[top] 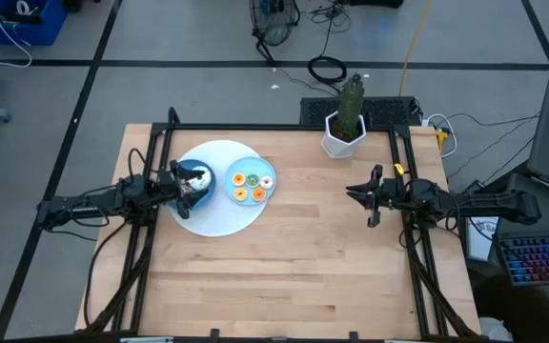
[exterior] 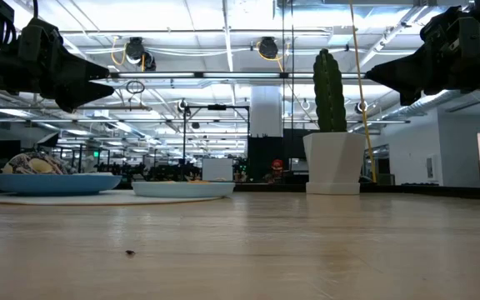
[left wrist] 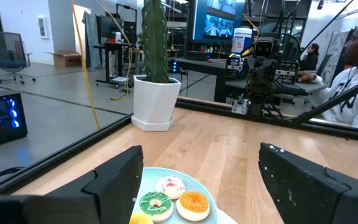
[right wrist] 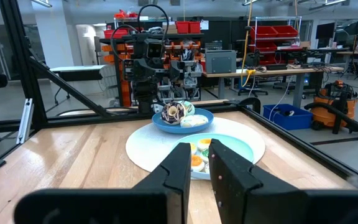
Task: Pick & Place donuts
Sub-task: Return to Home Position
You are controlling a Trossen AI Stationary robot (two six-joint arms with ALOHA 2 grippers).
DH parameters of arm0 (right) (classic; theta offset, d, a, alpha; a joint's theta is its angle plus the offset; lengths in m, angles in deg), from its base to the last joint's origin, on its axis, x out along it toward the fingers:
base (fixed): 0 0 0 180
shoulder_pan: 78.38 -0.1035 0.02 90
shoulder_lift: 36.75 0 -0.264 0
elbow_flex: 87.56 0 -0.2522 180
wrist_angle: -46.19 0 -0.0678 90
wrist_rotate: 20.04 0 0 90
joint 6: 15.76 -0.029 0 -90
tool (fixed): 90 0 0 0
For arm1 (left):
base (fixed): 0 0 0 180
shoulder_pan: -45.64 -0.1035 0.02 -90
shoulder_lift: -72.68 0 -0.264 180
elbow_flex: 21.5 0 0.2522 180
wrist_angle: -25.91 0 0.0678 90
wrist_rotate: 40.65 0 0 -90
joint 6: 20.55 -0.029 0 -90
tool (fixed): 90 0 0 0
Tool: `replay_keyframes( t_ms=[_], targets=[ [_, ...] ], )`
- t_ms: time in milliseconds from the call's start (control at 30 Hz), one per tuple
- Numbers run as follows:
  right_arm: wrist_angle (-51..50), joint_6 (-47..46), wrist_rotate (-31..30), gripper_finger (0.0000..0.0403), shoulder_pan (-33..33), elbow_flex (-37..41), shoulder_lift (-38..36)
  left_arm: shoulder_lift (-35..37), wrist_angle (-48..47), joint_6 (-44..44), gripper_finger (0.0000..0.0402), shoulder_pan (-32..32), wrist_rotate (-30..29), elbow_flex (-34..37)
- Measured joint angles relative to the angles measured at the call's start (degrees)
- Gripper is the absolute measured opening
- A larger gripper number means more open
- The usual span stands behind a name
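Several small ring donuts, iced orange (left wrist: 193, 203), green (left wrist: 154, 204), white-pink (left wrist: 170, 185) and yellow, lie on a small light blue plate (top: 252, 168). More donuts, one chocolate (right wrist: 174, 112), sit in the dark blue bowl (right wrist: 166, 126) beside it. Plate and bowl both rest on a large pale round mat (top: 219, 217). My left gripper (top: 196, 183) hangs open, level, above the bowl; in its wrist view (left wrist: 201, 165) the fingers stand wide apart over the plate. My right gripper (top: 353, 194) is shut, level and above bare wood at the right (right wrist: 201, 163).
A cactus in a white pot (top: 345, 131) stands at the table's far edge, right of centre. A black frame rail (top: 284, 127) runs round the table. Bare wood (top: 294, 276) lies between the arms and toward the near edge. A person (left wrist: 353, 81) sits beyond the table.
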Motion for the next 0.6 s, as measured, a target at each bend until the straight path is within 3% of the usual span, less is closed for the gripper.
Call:
replay_keyframes(
  t_ms=[600],
  targets=[
    [0.0,0.0,0.0,0.0045,0.01,-0.01,0.0,-0.01,0.01,0.0,0.0313,-0.02,0.01,0.0]
  ],
)
